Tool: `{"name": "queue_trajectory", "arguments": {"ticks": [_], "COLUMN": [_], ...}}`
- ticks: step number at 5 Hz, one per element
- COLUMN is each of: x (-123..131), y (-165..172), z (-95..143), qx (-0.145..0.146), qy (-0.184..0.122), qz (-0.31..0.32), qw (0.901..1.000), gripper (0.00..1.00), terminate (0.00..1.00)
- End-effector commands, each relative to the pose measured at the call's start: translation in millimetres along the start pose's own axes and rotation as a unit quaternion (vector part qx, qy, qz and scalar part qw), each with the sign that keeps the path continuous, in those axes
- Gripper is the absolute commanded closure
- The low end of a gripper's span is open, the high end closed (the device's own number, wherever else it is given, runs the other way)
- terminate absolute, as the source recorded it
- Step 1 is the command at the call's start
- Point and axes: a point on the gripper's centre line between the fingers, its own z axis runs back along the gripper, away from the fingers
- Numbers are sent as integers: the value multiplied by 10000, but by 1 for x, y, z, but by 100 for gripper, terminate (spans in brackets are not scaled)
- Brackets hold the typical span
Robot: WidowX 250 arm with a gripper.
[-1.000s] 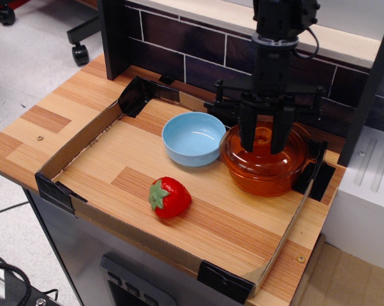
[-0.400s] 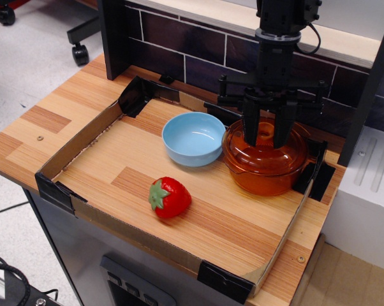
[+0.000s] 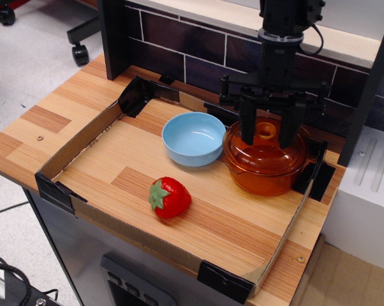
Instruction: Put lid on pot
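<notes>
The amber pot (image 3: 265,173) stands at the back right of the cardboard-edged tray. The amber lid (image 3: 263,148) sits on top of it, level, with its ring knob (image 3: 266,131) showing. My gripper (image 3: 267,135) hangs straight down over the lid. Its two black fingers (image 3: 247,127) stand apart on either side of the knob, with a gap to each. It is open and holds nothing.
A light blue bowl (image 3: 193,138) touches the pot's left side. A red strawberry (image 3: 169,197) lies in the tray's front middle. A low cardboard wall (image 3: 77,145) rings the tray. A dark tiled wall (image 3: 192,44) runs behind, and a grey unit (image 3: 370,191) stands at the right.
The fingers have spread apart from the lid's knob and let it go. The gripper has stayed at the same height. The lid stays on the pot.
</notes>
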Motion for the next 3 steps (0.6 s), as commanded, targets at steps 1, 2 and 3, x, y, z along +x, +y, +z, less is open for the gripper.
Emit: {"name": "queue_trajectory", "arguments": {"ticks": [1,2,3], "x": [-11,-20,-33], "y": [2,7,13], "z": [40,54,64], "qx": [-361,-521,-642], "qy": [-292,-320,-319], "qz": [-263,-341,-503], "qw": [9986,9976,9962], "gripper": [0,0,0], "terminate": [0,0,100]}}
